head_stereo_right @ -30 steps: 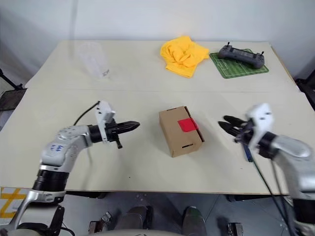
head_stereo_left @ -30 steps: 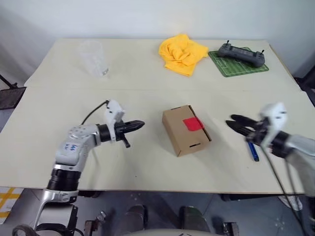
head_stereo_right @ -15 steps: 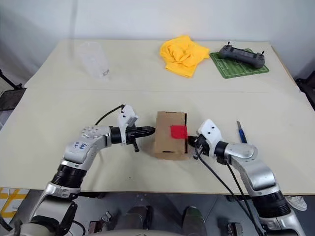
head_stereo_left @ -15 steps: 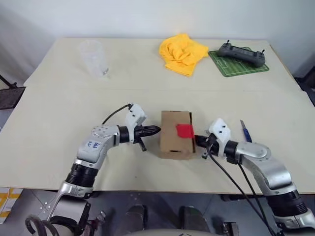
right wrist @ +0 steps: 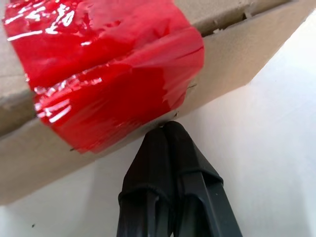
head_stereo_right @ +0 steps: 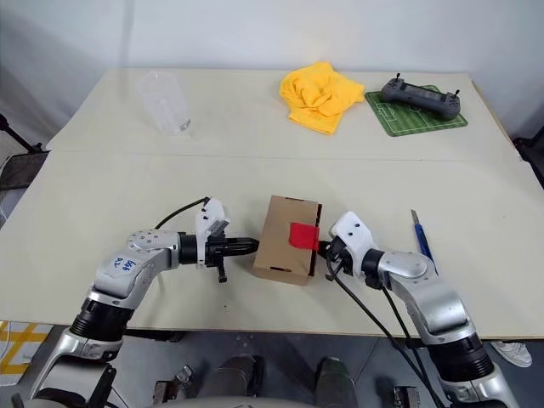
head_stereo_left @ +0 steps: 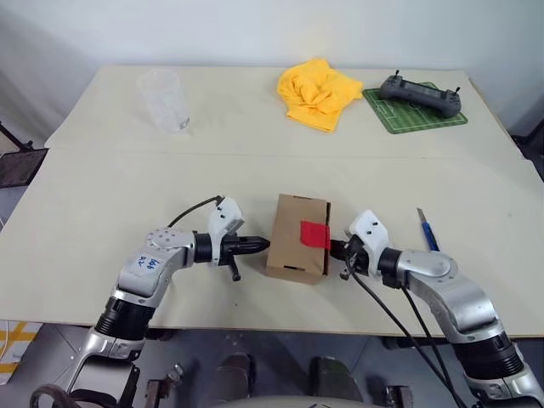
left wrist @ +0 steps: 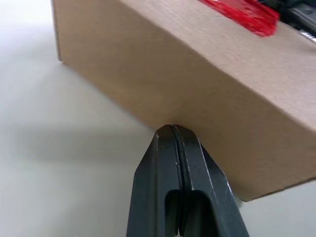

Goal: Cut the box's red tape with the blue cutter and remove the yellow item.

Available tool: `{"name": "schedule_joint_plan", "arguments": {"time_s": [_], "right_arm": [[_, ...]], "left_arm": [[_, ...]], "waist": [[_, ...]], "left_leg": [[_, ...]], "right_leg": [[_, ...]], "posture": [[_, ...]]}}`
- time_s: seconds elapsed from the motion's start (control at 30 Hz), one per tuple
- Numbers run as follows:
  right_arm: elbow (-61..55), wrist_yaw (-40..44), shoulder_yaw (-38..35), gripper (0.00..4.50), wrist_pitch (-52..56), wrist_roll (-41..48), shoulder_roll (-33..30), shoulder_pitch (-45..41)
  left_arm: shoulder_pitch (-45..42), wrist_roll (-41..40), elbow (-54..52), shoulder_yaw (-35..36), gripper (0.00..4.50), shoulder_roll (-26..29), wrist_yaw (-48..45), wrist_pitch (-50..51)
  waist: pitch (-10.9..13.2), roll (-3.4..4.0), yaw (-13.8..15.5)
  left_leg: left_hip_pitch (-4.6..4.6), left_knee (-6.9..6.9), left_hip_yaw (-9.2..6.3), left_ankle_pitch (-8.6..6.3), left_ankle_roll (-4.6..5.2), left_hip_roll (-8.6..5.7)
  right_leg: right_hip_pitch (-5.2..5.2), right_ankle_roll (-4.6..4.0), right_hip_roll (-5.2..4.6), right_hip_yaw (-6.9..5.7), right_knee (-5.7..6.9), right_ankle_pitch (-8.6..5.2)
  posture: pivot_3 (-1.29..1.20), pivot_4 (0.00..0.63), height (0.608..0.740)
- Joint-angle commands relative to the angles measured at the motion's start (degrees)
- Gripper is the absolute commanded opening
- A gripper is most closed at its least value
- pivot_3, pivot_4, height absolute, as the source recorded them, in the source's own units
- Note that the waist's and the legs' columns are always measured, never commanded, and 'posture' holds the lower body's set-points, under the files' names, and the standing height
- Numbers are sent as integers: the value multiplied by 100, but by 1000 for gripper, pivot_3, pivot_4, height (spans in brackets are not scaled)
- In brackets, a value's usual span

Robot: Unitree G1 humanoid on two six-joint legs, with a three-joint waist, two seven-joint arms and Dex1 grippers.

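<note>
The brown box (head_stereo_left: 291,245) lies near the table's front edge, with the red tape (head_stereo_left: 314,234) folded over its top right edge. My left gripper (head_stereo_left: 263,245) is shut, and its tip touches the box's left side (left wrist: 197,64). My right gripper (head_stereo_left: 333,250) is shut too, and its tip presses the box's right side just under the red tape (right wrist: 108,64). The blue cutter (head_stereo_left: 427,231) lies on the table to the right of my right arm, held by nothing. The yellow item is in plain view.
A crumpled yellow cloth (head_stereo_left: 318,92) lies at the back centre. A clear plastic cup (head_stereo_left: 164,100) stands at the back left. A grey controller (head_stereo_left: 422,92) rests on a green mat (head_stereo_left: 396,116) at the back right.
Both grippers have come in from the sides to the box. The right one has shut. The box has turned between them and slid a little towards the front edge.
</note>
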Motion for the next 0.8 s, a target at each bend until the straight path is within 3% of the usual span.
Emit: {"name": "schedule_joint_plan", "arguments": {"time_s": [0.03, 0.23, 0.33, 0.43, 0.53, 0.63, 0.73, 0.8], "right_arm": [[141, -28, -77, 34, -243, -97, 76, -171], [85, 165, -268, 34, -145, -45, -148, -185], [-400, 242, -951, 34, 983, 672, -480, -93], [-725, 236, -1624, 638, 2059, 1421, -753, -209], [-763, -88, -2168, 1626, 3704, 2107, -824, -755], [-654, -317, -2471, 2689, 5183, 2490, -632, -1347], [-493, -651, -2619, 3714, 5734, 2604, -264, -1797], [-381, -893, -2544, 3714, 5750, 2677, -110, -1938]], "left_arm": [[19, -181, -235, -59, 0, -115, -83, 0], [8, 46, -203, -149, 0, -1, -39, -29], [-45, 174, -152, -31, 0, 523, -355, -342], [-164, -77, -161, 176, 0, 965, -945, -644], [-617, -522, -168, 354, 0, 1015, -1457, -658], [-1111, -593, -13, 240, 0, 773, -1509, -623], [-1463, -542, 197, 46, 0, 300, -1346, -577], [-1638, -286, 416, -170, 0, 27, -1172, -673]], "waist": [[0, 0, -1], [0, 0, 6], [1, 0, 15], [2, 3, 15], [2, 3, 21], [2, 3, 35], [2, 3, 32], [2, 3, 30]], "left_leg": [[0, 0, 0, 0, 0, 0], [0, 0, 0, 0, 0, 0], [-1, 0, 0, 0, 0, 0], [-1, -5, -1, 0, 0, 2], [-1, -6, 0, 0, 0, 5], [0, -5, -2, 0, 0, 11], [-2, -11, -2, 0, 1, 1], [-2, -16, -2, -1, 2, -1]], "right_leg": [[0, 0, 0, 0, 0, 0], [0, 0, 0, 0, 0, 0], [-1, 0, 0, 0, 0, 0], [-2, -2, 0, 0, -3, -1], [2, -5, -1, -1, -25, -2], [2, -6, -5, -2, -29, -2], [4, -6, -5, -3, -18, -1], [2, -5, -5, -4, -16, -1]], "posture": [[0, 150, 740], [0, 150, 740], [0, 150, 740], [0, 150, 740], [0, 150, 740], [0, 150, 740], [0, 150, 740], [0, 150, 740]]}}
